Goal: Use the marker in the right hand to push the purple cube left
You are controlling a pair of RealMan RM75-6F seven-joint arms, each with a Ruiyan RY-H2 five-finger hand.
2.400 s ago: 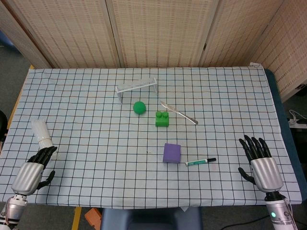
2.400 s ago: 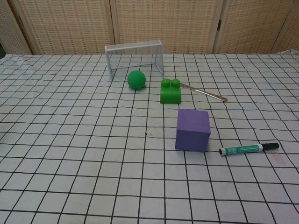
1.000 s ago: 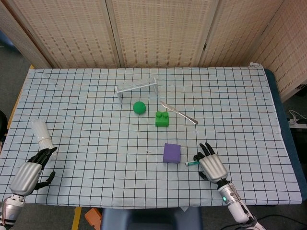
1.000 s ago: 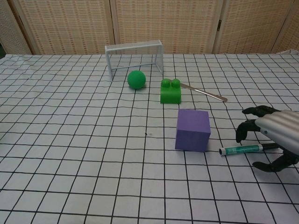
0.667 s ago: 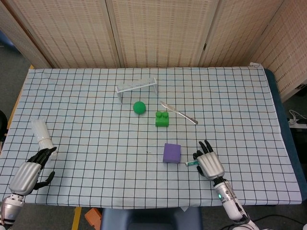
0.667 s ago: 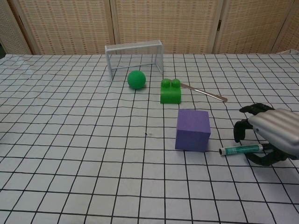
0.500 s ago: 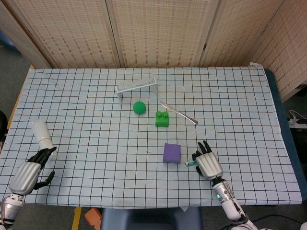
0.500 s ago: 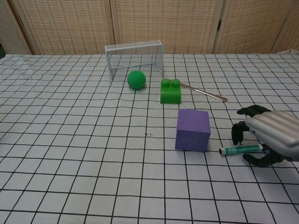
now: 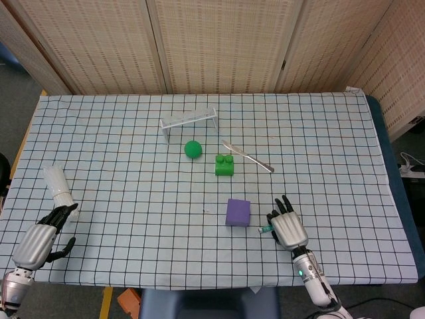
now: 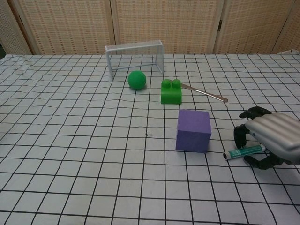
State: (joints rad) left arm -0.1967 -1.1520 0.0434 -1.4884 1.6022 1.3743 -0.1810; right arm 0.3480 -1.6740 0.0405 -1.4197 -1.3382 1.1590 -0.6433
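The purple cube (image 9: 238, 212) (image 10: 193, 130) stands on the checked cloth, near the front and a little right of the middle. Just right of it lies the green-and-white marker (image 9: 265, 228) (image 10: 243, 151), its white end toward the cube and a small gap between them. My right hand (image 9: 287, 226) (image 10: 269, 138) covers the marker's far end, fingers curled over the top and thumb on the near side, closing around it. The marker's cap is hidden inside the hand. My left hand (image 9: 43, 238) rests at the front left corner, fingers apart and holding nothing; the chest view does not show it.
A green ball (image 9: 193, 149) (image 10: 137, 79), a green brick (image 9: 225, 165) (image 10: 171, 92) and a metal utensil (image 9: 249, 157) (image 10: 206, 93) lie behind the cube. A small white goal (image 9: 189, 121) (image 10: 135, 56) stands further back. A white cylinder (image 9: 57, 183) lies beyond my left hand.
My right hand came in from the front right edge, settled over the marker and began closing around it. The marker's white end has shifted slightly right and tilted. The cube has not moved.
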